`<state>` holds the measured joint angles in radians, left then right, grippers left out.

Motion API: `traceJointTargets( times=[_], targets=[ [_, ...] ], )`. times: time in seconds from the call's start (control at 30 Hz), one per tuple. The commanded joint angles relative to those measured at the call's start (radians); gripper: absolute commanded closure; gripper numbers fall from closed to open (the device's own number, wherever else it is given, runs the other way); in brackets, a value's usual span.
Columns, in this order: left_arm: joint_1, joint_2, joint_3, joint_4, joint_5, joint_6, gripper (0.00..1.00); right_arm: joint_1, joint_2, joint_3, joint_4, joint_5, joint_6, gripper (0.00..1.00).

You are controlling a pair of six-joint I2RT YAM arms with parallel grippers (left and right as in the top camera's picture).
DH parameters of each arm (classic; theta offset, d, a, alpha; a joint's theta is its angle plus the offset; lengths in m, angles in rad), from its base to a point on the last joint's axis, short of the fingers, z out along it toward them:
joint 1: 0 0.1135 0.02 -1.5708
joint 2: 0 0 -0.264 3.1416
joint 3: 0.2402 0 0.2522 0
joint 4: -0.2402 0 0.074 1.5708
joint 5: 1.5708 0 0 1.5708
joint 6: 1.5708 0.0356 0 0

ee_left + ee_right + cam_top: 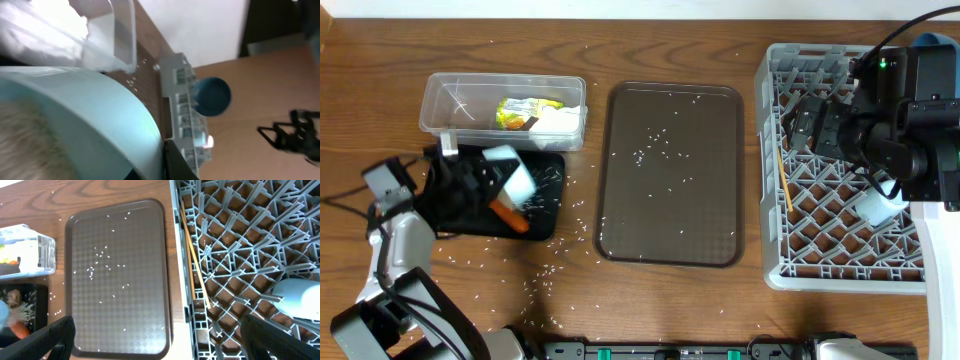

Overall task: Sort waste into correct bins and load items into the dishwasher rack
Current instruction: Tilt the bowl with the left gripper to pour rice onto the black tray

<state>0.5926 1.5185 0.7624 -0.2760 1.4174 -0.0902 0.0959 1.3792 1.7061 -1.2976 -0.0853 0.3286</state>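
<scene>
Wood-grain tabletop point(650, 40), speckled with loose rice grains point(578, 207), is spreading out ahead of me. Nearest, on my left, my left gripper point(492, 178) is pinching shut on the blue-lined cup point(518, 180) and holding it tipped over the black tray point(546, 226), just above the small orange carrot point(510, 215). In the wrist view the cup's pale blue inside is filling the lower left of the frame, with something pale and blurred in it that I cannot make out. Just beyond the tray, the clear tub point(438, 105) is holding the yellow-green wrapper point(525, 108) and the white tissue point(562, 120). Off to my right, the brown serving tray point(715, 230) is lying between this cup and the dishwasher rack point(820, 272). Over that rack my right gripper point(167, 332) is hanging with its fingers spread wide and nothing between them, near a white cup point(300, 297) and chopsticks point(192, 265) lying among the pegs. The cup I am carrying is sitting well apart from the rack, across the serving tray, and I am judging the right arm far nearer to its slot.
</scene>
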Motion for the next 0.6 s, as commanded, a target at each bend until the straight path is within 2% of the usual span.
traceJointTargets(
  times=[0.0,0.2,0.3,0.43,0.5,0.57],
  targets=[
    [0.025,-0.016,-0.022,0.006,0.154,0.14,0.94,0.003,0.001,0.0,-0.001,0.011,-0.011,0.01],
    [0.035,-0.016,-0.022,0.022,0.152,0.208,0.94,0.003,0.001,0.0,0.006,0.011,-0.011,0.01],
    [0.04,-0.015,-0.022,0.024,0.058,0.213,0.94,0.003,0.001,0.0,-0.004,0.011,-0.011,0.01],
    [0.042,-0.015,-0.022,0.024,0.066,0.212,0.94,0.003,0.001,0.0,-0.004,0.011,-0.012,0.01],
    [0.042,-0.015,-0.022,0.029,0.119,0.243,0.94,0.003,0.001,0.0,-0.003,0.011,-0.011,0.01],
    [0.042,-0.015,-0.022,0.029,0.063,0.255,0.94,0.003,0.001,0.0,-0.003,0.011,-0.011,0.01]
  ],
)
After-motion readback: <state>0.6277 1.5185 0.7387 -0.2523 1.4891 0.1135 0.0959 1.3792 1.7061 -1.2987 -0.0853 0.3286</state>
